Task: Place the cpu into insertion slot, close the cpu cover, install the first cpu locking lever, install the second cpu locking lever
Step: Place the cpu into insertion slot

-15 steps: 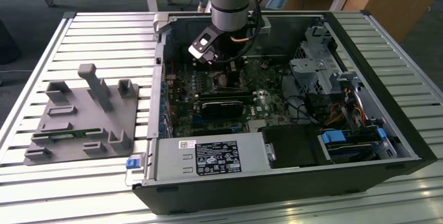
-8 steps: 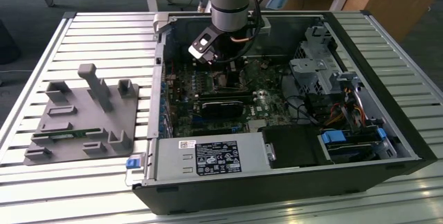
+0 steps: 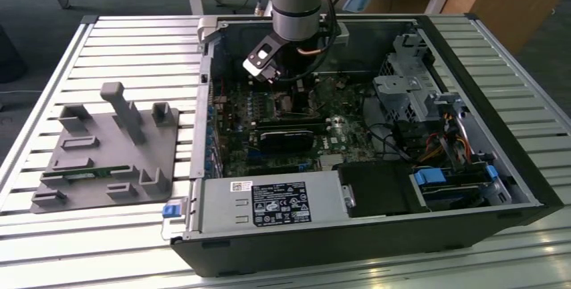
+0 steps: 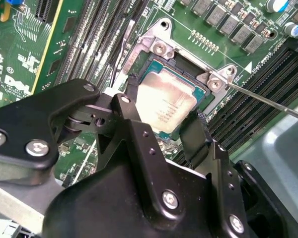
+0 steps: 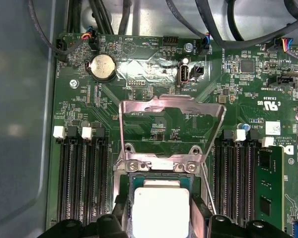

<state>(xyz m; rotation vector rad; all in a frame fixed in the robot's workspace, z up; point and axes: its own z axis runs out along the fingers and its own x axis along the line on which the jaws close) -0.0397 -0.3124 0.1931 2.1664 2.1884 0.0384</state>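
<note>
In the exterior view, at its left, a grey moulded fixture (image 3: pixel 107 145) lies on a slatted metal table (image 3: pixel 134 41). Toward the exterior view's right an open black computer case (image 3: pixel 357 252) lies on its side, and the robot arm (image 3: pixel 299 1) reaches down into it over the green motherboard (image 3: pixel 267 162). In the second wrist view the tool (image 4: pixel 161 111) straddles the cpu (image 4: pixel 166 99). Its two black fingers (image 4: pixel 131 99) sit against opposite edges of the chip, but it is open rather than clenched on the cpu. The cpu, dull metal face up, is in or just above the insertion slot (image 4: pixel 175 71); whether it is fully seated is not plain. A thin locking lever (image 4: pixel 268 101) runs off beside the slot, unlatched. In the first wrist view the cpu cover (image 5: pixel 171 101) stands raised on its hinge, clear of the chip, with long memory slots (image 5: pixel 82 188) on either side of the socket. The step in hand appears to be setting the chip into the slot. Done well, I judge, that means keeping the chip level and its edges square with the slot's walls. It should settle without being pushed or slid across the contacts, and the grip should loosen only once all four sides sit flush.
</note>
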